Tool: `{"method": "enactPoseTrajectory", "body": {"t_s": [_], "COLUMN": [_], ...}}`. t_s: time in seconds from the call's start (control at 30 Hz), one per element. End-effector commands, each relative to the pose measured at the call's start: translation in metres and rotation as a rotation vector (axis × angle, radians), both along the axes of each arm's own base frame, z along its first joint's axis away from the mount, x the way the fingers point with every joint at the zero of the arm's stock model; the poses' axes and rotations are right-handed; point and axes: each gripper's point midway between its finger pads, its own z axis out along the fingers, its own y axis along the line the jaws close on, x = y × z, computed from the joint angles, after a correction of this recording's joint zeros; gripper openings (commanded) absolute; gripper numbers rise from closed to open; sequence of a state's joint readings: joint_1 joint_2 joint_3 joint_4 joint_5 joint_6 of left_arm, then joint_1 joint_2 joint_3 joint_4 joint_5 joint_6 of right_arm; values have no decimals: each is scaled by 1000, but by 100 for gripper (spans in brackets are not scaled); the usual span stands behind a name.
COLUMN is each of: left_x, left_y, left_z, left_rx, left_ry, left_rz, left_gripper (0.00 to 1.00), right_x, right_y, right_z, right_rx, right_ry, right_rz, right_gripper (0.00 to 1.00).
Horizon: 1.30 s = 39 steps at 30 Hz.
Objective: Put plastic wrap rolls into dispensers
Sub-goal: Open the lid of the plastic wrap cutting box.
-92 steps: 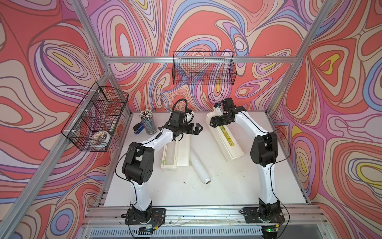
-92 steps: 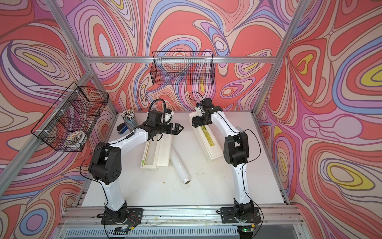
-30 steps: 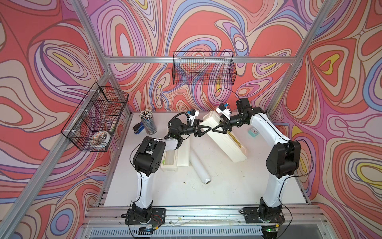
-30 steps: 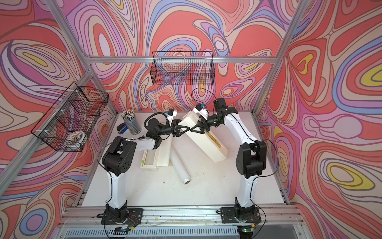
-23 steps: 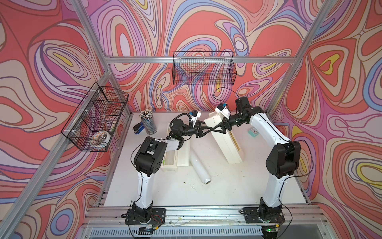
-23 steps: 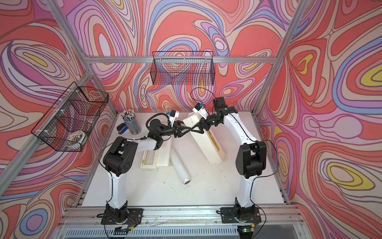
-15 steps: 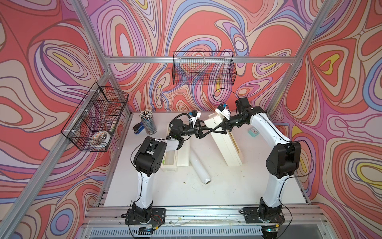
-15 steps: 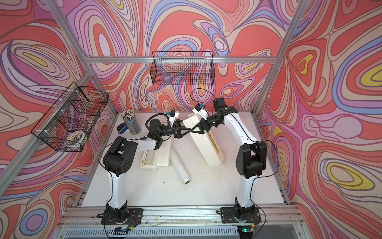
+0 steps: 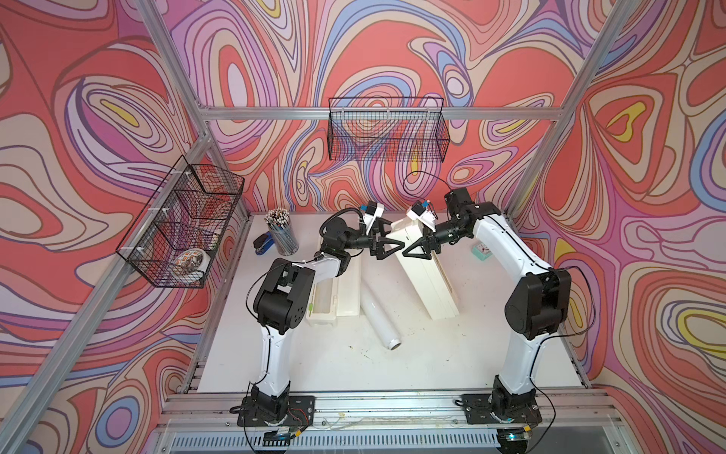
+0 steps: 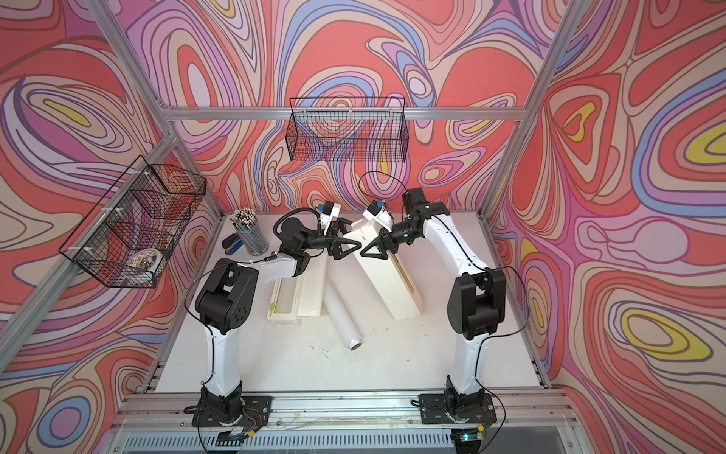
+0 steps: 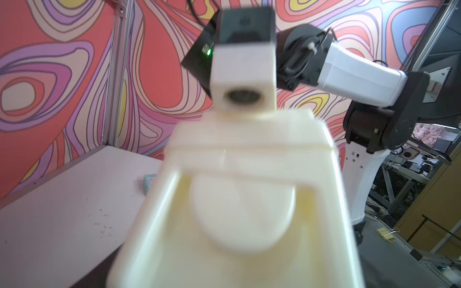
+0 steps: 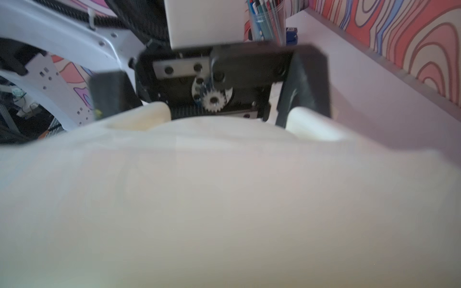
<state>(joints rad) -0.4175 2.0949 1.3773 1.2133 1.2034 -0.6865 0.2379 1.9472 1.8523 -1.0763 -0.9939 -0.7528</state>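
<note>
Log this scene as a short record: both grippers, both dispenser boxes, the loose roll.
right gripper: closed across the long cream-white plastic dispenser box with a yellow strip, near its far end
left gripper: open, jaws wide at that box's far end
open cream-white plastic dispenser box: lid laid flat; contents unclear
glossy white plastic wrap roll: lying on the white table between the two boxes, inside neither

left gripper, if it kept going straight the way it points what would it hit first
Most likely the raised end of the cream box, which fills the left wrist view right ahead of the open left gripper. The right gripper sits just beyond. Depth is unclear.
</note>
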Motion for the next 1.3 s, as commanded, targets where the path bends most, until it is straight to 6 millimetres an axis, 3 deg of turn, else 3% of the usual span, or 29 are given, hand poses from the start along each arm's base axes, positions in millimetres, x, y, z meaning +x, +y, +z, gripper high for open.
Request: {"method": "enactPoseTrajectory", "body": {"t_s": [0.0, 0.2, 0.5, 0.67, 0.77, 0.93, 1.07, 1.27], "left_x": [-14, -17, -21, -24, -25, -24, -19, -14], "left_y": [-5, -13, 1, 2, 1, 2, 8, 9], "left_z": [38, 36, 7, 3, 6, 6, 6, 5], "left_rx": [-74, -61, -8, -1, 0, 18, 19, 25], "left_ry": [-107, -102, -35, -27, -36, -34, -34, -35], "left_rz": [-24, -64, -74, -75, -85, -113, -99, -105], "left_gripper": [100, 100, 100, 100, 88, 53, 41, 32], "right_x": [-17, -10, -3, -2, -3, 2, 4, -4], "right_y": [12, 19, 10, 9, 8, 3, -7, -13], "right_z": [-19, -11, -2, 0, -3, -6, 0, 7], "right_rx": [-35, -8, -18, -22, -32, -66, -65, -51], "right_ry": [58, 35, -31, -60, -47, -53, -37, -8], "right_rz": [59, 53, 23, 16, 12, -39, -87, -98], "right_gripper": [80, 77, 80, 84, 85, 94, 98, 98]}}
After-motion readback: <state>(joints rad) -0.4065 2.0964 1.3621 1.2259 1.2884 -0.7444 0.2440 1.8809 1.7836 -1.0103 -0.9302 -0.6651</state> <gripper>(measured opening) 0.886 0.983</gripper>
